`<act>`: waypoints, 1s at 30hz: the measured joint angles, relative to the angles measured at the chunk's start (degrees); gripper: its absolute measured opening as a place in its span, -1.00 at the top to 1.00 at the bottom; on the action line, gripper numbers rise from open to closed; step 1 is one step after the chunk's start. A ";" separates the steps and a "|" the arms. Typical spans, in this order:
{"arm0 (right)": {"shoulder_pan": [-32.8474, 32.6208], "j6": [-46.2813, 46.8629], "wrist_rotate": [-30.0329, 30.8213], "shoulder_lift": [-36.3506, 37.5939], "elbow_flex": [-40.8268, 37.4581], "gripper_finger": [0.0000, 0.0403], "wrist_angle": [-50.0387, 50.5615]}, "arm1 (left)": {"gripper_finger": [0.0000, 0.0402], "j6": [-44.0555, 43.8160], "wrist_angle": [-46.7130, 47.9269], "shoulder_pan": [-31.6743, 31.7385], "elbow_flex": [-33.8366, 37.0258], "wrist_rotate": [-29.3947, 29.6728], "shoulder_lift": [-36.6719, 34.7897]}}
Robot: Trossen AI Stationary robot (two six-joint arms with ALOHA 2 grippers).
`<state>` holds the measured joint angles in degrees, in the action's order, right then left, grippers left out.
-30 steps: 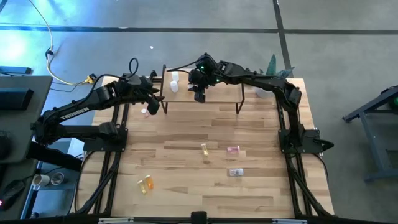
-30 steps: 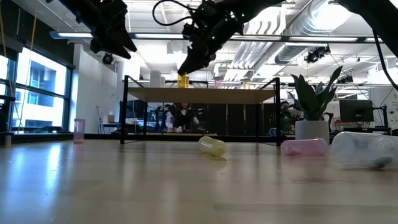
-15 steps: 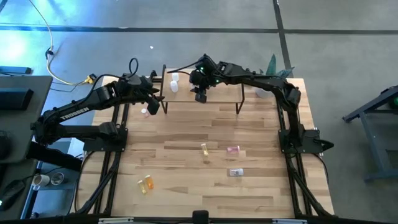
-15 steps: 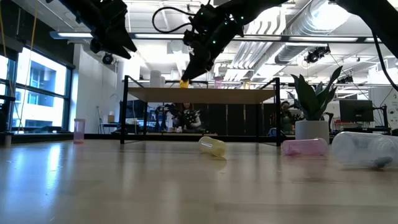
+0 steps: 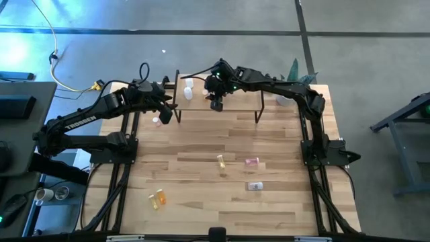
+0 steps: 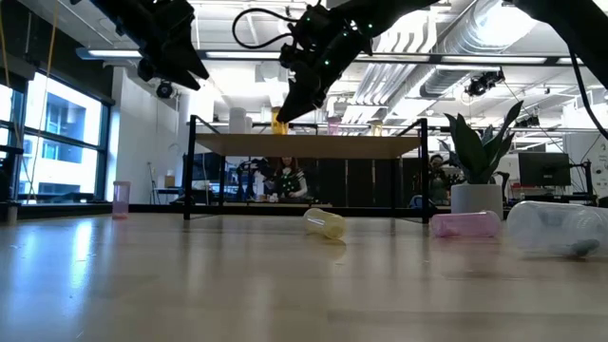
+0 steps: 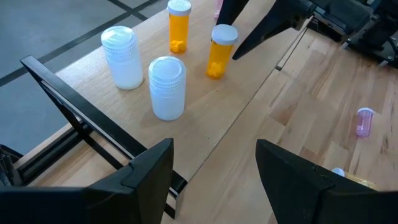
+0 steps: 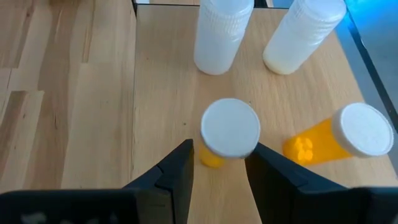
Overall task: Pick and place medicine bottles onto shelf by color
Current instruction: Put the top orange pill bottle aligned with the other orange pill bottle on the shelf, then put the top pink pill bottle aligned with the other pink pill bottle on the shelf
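The shelf (image 5: 235, 101) stands at the table's far edge. Two white medicine bottles (image 8: 221, 34) (image 8: 301, 34) and two orange ones stand upright on its top. My right gripper (image 8: 221, 162) hangs open over the shelf's left half, slanting down, with a finger on either side of one orange bottle (image 8: 230, 134). The other orange bottle (image 8: 339, 140) is beside it. My left gripper (image 7: 214, 180) hovers open and holds nothing, just off the shelf's left end. More bottles lie on the table: yellow (image 5: 220, 163), pink (image 5: 251, 162), clear (image 5: 254, 186).
A yellow-orange bottle (image 5: 158, 198) lies near the table's front left. A pink bottle (image 5: 156, 121) stands upright by the shelf's left legs. A potted plant (image 5: 293, 70) is at the far right corner. The black arm frames run along both table sides.
In the low view my right gripper's fingers have parted around the orange bottle, which stays standing upright on the shelf top. The gripper itself has stayed over the same spot.
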<state>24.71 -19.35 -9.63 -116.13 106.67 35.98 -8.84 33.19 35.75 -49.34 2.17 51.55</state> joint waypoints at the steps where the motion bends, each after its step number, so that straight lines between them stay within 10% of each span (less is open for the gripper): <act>1: 0.00 0.00 0.14 0.03 0.00 0.34 -0.01 | -0.07 0.00 0.00 0.02 0.00 0.00 0.00; 30: 0.00 5.52 3.85 4.43 0.13 0.34 5.69 | -0.07 0.02 12.23 0.02 -3.26 1.72 -0.17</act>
<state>24.71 -13.84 -5.78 -111.70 106.80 41.67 -8.82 45.42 35.77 -52.61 3.89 51.38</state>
